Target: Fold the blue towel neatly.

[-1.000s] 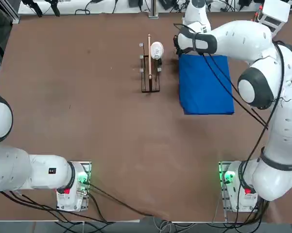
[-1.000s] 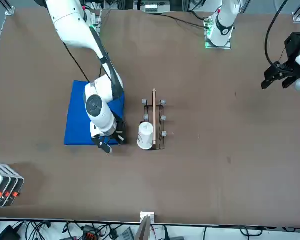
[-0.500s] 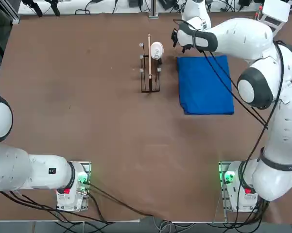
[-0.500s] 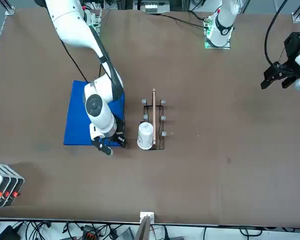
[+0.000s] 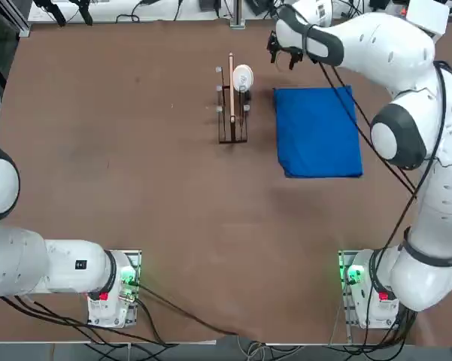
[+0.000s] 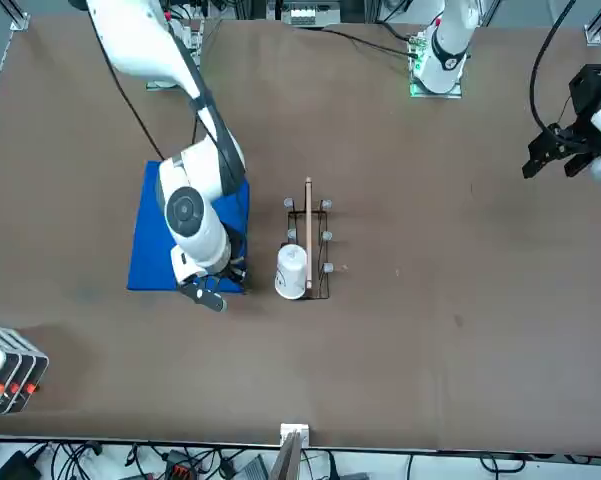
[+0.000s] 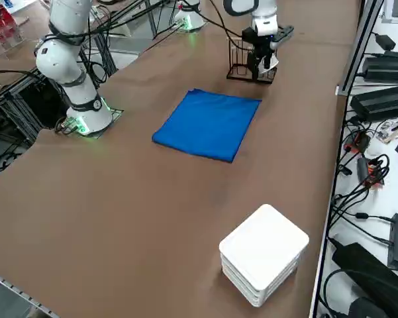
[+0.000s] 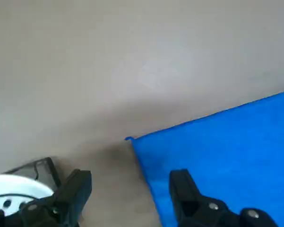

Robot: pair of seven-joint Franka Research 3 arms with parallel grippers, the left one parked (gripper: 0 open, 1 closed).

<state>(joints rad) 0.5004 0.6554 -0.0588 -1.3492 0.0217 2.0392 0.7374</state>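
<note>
- Toward the table's (image 5: pixel 135 150) far edge, wire rack (image 5: pixel 232 113) holding a white cup (image 5: pixel 242 77).
- Right gripper (image 5: pixel 284 57) beyond the towel's far-left corner, fingers spread, holding nothing.
- Blue towel (image 5: pixel 318 131) flat right of the rack.

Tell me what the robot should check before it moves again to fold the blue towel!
1. Fingers open: ok. The right gripper shows a wide gap between its fingers and holds nothing.
2. Gripper clear of the cloth: ok. It hangs above the blue towel, at its far corner nearest the rack.
3. Towel lying flat: ok. It rests smooth on the table, with no bunching seen.
4. Corner in sight: ok. The wrist view shows the towel's corner between the fingers.
5. Room beside the corner: not ok. The wire rack with a white cup stands close by, so go carefully.
6. White tag location: cannot tell.
</note>
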